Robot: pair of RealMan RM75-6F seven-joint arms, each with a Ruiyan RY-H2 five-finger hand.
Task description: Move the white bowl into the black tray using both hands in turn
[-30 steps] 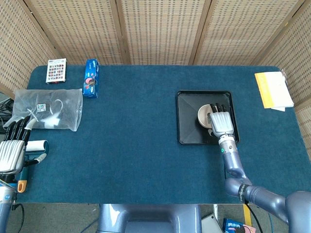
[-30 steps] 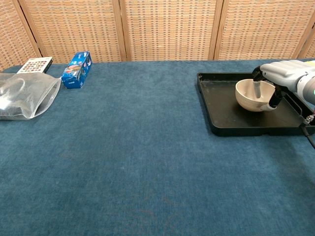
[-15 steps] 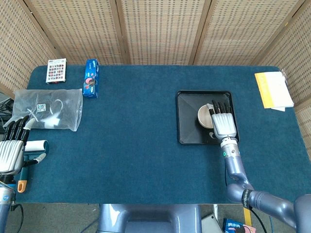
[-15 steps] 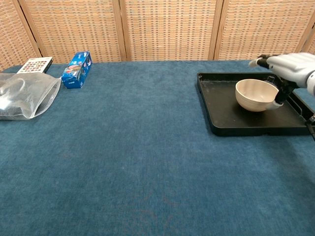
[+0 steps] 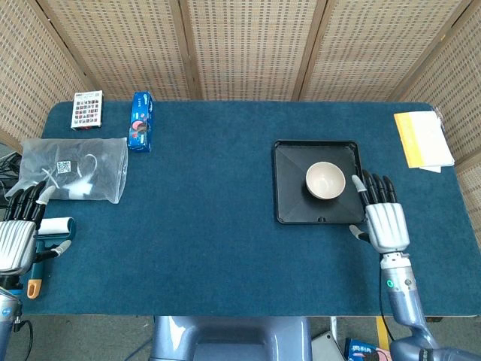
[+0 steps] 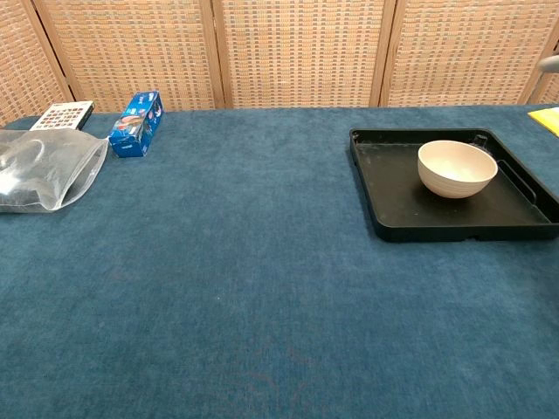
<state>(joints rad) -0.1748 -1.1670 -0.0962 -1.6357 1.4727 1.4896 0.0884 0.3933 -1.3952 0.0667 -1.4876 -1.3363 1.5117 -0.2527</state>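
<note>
The round white ceramic bowl (image 5: 325,180) sits upright in the shallow black plastic tray (image 5: 289,203), placed; just right of it, the right hand (image 5: 385,222) hovers empty, fingers spread.

No legible text, not even on the blue box (image 5: 140,121).

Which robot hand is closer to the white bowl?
The right hand. It sits just beside the black tray holding the white bowl, touching neither. The left hand is far off at the table's opposite edge.
</note>
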